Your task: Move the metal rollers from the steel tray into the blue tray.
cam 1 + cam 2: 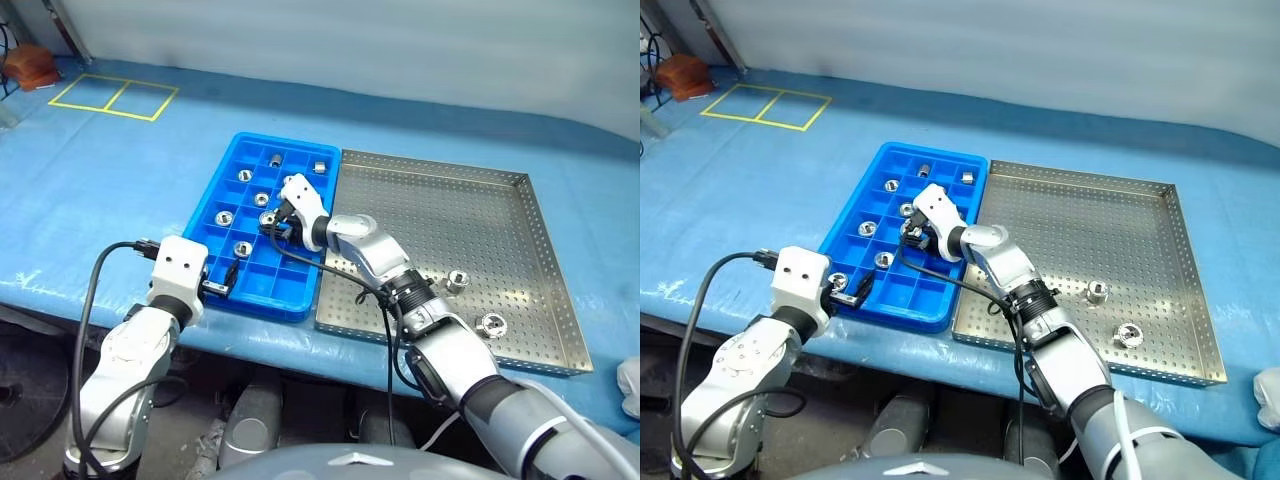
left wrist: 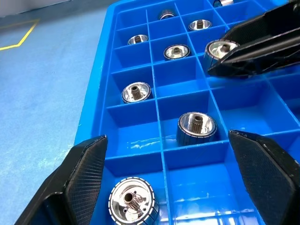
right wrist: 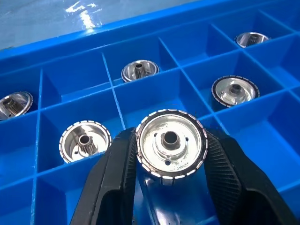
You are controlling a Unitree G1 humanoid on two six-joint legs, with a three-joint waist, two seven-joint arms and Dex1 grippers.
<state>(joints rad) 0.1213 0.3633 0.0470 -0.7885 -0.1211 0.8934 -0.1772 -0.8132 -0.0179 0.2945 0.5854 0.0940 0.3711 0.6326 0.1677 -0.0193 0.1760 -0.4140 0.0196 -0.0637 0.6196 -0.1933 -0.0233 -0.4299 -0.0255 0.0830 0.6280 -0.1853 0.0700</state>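
Right gripper [image 3: 171, 187]: black ribbed fingers opening around a shiny round metal roller [image 3: 171, 143] with notched rim and central hole.
Blue tray [image 1: 300, 300]: glossy bright blue plastic grid of square compartments, directly beneath that gripper; several rollers sat singly in cells around it.
Left gripper [image 2: 171, 187]: fingers spread wide, empty, at the tray's near edge.
Steel tray [image 1: 520, 240]: perforated silver square beside the blue one, two rollers beside the right forearm.

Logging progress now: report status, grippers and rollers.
Right gripper opening around a roller, over the blue tray. Left gripper open, holding nothing, at the tray's near end. Two rollers left in steel tray. Nothing obstructing.
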